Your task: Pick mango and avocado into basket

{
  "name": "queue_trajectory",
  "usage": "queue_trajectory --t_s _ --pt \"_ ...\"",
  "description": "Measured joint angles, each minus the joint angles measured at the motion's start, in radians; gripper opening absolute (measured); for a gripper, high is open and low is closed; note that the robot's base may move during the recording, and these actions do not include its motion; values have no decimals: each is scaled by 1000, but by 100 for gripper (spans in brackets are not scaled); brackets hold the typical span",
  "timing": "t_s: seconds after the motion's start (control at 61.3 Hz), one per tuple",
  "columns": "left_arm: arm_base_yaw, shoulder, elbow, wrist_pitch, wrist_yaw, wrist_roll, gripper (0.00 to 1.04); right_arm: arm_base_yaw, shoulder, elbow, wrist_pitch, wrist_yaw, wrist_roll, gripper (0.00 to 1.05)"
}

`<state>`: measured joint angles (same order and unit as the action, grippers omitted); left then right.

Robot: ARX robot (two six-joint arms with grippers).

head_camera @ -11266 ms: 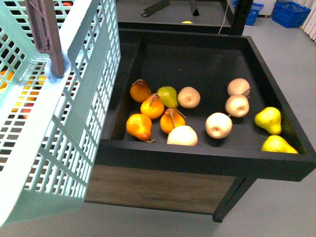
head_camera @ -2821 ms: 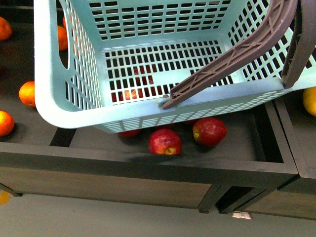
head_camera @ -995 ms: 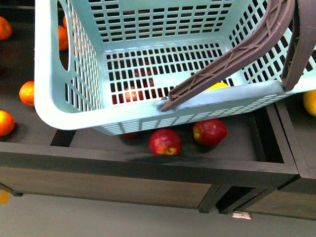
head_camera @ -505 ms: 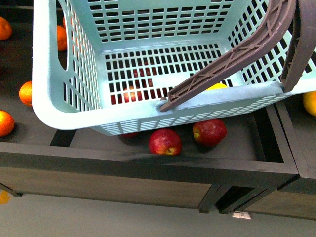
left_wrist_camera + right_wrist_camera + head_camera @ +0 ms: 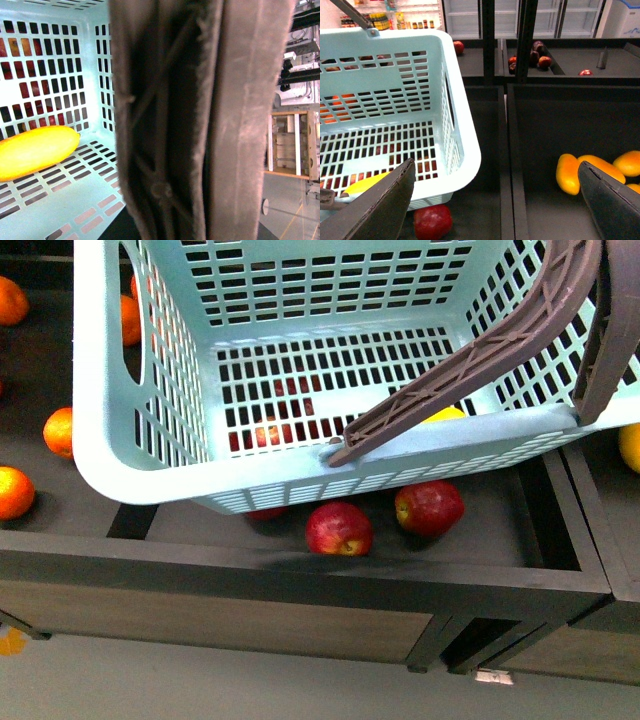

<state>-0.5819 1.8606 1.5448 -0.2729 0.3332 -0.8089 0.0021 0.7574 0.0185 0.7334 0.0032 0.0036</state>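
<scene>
The teal basket (image 5: 110, 440) hangs tilted over a dark fruit bin, held up by its brown handle (image 5: 470, 355). That handle (image 5: 200, 125) fills the left wrist view; my left gripper is shut on it and its fingers do not show. A yellow mango (image 5: 35, 150) lies on the basket floor, only a sliver of it (image 5: 445, 414) peeking past the handle in the front view. My right gripper (image 5: 497, 210) stands open and empty beside the basket (image 5: 465, 140), above the divider between two bins. The avocado is out of view.
Red apples (image 5: 339, 528) (image 5: 429, 507) lie in the bin under the basket, oranges (image 5: 15, 492) in the bin to the left. Several yellow-orange mangoes (image 5: 568, 172) lie in the bin to the right. Dark bin walls (image 5: 300, 575) run along the front.
The view has turned from a bin of pears to the apple bin. The basket was empty earlier and now holds the mango. Since then it has barely shifted.
</scene>
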Motion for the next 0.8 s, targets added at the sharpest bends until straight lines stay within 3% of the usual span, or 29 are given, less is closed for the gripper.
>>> queue_trajectory --t_s 0.799 --pt "4 -1 -1 2 -4 0 15 -1 1 0 2 -2 0 96"
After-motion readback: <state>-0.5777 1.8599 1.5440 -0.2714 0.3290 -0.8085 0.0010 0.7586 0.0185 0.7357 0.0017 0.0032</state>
